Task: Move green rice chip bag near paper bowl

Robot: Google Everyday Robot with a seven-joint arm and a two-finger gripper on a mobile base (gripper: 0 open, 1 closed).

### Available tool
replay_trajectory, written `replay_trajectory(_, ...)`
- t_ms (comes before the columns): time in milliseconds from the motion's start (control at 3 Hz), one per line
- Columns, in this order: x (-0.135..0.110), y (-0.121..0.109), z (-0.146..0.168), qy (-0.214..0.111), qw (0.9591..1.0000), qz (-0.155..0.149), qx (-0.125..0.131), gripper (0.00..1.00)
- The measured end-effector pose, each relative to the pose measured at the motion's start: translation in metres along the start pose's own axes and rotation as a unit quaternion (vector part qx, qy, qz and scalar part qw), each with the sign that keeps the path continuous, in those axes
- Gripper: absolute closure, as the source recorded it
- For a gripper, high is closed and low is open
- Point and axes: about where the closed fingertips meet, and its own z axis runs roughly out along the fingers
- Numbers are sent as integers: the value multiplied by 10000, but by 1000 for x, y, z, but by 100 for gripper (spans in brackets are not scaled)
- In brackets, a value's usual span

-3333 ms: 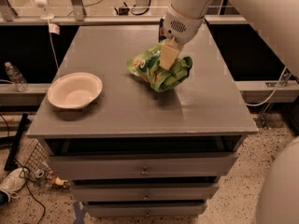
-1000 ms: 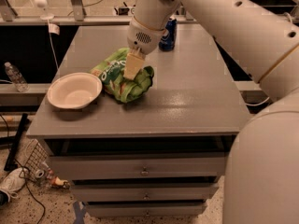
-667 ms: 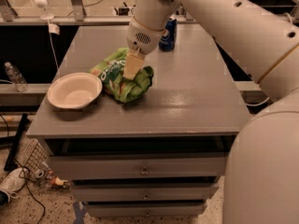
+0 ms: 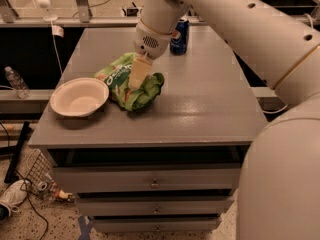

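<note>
Shifted left: 1 green rice chip bag (image 4: 148, 89) — beside 1 paper bowl (image 4: 80, 99) | tool (image 4: 136, 81) releases it

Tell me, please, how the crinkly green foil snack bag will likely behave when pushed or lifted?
The crinkly green foil snack bag looks crumpled and puffy beneath the gripper, so it is probably floppy and light. Its glossy foil may slide readily on the smooth grey table. It lies flat, so rolling seems unlikely.
</note>
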Motion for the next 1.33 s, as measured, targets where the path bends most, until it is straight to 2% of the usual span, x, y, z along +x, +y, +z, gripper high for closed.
replay_trajectory(333,-1,-1,1,-12,10000,-1,43,0)
replay_trajectory(667,4,1,-5,14,9998,20,199,0)
replay_trajectory(1000,28,13,-32,-84,9971,136,739,0)
replay_trajectory(1333,73,28,-64,-287,9905,345,1301,0)
